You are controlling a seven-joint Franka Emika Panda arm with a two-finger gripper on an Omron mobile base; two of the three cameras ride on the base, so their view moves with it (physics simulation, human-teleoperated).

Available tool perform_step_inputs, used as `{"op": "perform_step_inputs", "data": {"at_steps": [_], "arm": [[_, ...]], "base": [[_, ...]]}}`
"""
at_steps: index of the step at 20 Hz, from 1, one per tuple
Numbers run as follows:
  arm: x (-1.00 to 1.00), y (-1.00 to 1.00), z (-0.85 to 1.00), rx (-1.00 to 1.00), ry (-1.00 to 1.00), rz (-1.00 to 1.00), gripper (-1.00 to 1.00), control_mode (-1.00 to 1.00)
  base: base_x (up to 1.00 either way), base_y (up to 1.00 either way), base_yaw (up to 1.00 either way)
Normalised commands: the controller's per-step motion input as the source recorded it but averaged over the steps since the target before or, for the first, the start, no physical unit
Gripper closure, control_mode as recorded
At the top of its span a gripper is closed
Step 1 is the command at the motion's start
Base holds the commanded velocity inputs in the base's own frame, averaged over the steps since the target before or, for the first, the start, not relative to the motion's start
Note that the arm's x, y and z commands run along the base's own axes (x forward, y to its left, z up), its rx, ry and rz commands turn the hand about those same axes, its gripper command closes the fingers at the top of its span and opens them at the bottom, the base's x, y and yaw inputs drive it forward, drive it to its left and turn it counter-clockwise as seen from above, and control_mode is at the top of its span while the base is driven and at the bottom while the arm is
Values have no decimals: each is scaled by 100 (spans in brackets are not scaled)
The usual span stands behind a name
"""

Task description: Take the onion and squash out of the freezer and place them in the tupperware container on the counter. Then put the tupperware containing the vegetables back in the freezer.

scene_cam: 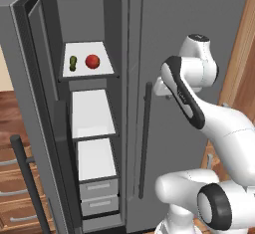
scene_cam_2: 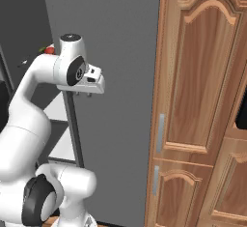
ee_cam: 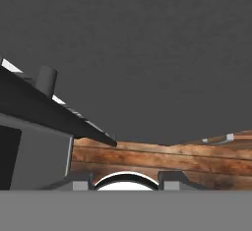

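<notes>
White, with dark joints, my arm rises from the base and bends up in front of the closed right fridge door [scene_cam: 199,39], so my end effector [scene_cam_2: 89,92] hangs at about the height of the top freezer shelf but off to its right, pointing down rather than into the compartment. I judge this a raised posture, chosen to clear the dark bar handle [scene_cam: 144,138] before swinging left. Its fingers are parted; nothing shows between them. Looking along the hand I see plain grey fridge panel above, a strip of wooden plank floor [ee_cam: 162,158] below it, and the dark bar handle of the closed right door [ee_cam: 44,107] slanting in from one side. Farther back, the freezer [scene_cam: 89,128] stands open, its door swung out to the left. The two lower white shelves and the grey drawers [scene_cam: 99,195] under them look bare. On the top shelf [scene_cam: 84,71], farthest from me, the squash [scene_cam: 73,62] lies just beside the onion [scene_cam: 92,61], apart from it, both near the shelf lip, so neither has been taken yet. That high placement means I must reach up and in. To the right of the fridge stands a tall brown wooden cabinet [scene_cam_2: 202,100] with panelled doors.
</notes>
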Motion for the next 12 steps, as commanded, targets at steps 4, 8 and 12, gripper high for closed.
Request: {"op": "perform_step_inputs", "data": {"at_steps": [4,8,12], "arm": [[-31,0,0,0,-6,0,-100,-100],[-65,0,1,1,-25,0,-100,-100],[-60,0,1,0,-24,0,-100,-100]], "base": [[0,0,0],[0,0,0],[0,0,0]]}}
